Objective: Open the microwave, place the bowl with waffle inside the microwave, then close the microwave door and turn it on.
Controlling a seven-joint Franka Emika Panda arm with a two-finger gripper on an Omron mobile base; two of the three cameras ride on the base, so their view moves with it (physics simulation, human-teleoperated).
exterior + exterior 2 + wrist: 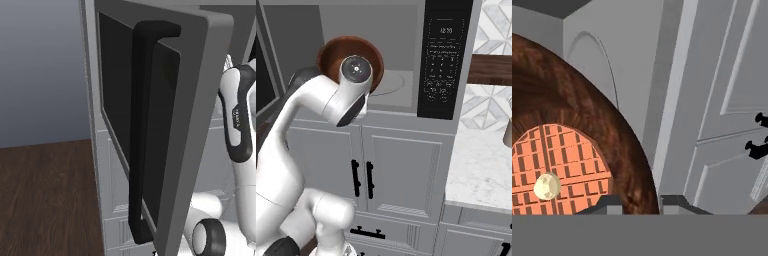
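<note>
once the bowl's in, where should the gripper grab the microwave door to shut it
Take the black bar handle around its long straight middle, coming at the door from its outer glass face. The bar runs upright and stands off the panel, joined only at its ends, so fingers could likely close across it from either side; pushing the swung-open panel may also work.

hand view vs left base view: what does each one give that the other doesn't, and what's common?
Hand view: the brown bowl close up with the waffle in it and a pale pat on top, the tool at the bowl's rim, and the grey microwave cavity behind. Left base view: the microwave door swung open, its black bar handle and the wood floor. Both: grey cabinet fronts.
</note>
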